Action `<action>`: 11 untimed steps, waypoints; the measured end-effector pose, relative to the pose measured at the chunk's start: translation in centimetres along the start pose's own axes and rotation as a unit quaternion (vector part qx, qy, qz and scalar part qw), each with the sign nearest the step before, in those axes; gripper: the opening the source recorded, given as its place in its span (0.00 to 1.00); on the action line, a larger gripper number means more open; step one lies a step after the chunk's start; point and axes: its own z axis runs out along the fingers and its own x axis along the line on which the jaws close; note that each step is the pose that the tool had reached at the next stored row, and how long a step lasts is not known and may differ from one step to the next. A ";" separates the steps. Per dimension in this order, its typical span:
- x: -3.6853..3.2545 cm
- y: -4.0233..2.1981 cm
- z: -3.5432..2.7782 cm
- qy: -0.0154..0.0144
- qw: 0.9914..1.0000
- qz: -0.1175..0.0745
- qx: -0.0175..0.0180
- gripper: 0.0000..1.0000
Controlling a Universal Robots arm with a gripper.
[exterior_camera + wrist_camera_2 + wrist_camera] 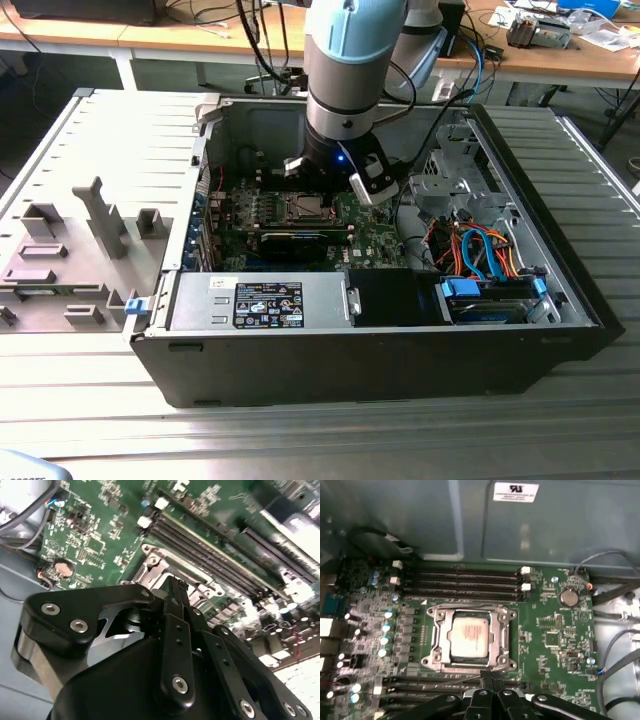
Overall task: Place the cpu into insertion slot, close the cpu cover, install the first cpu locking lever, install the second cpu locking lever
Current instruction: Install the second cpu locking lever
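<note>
Hanging straight down with its hand point(487, 679) clenched empty beside the cpu cover point(470, 637), shut over the cpu point(468, 636).

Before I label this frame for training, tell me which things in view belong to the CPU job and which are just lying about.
Part of the job:
- cpu, seated in the socket
- insertion slot
- cpu cover, framing the chip
- end effector, fingertips together at the socket's edge

Just lying about:
- coin battery
- memory slots
- blue cables
- grey fixtures beside the case

Green circuit board point(555, 630), silver-grey cpu point(468, 636), black gripper point(489, 676) — pale-blue arm point(350, 60)
</note>
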 end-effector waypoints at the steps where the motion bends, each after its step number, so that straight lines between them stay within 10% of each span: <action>1: 0.22 -0.10 -0.02 0.000 1.000 0.000 0.000 0.11; 11: 3.31 -0.76 0.50 0.000 1.000 0.000 0.000 0.11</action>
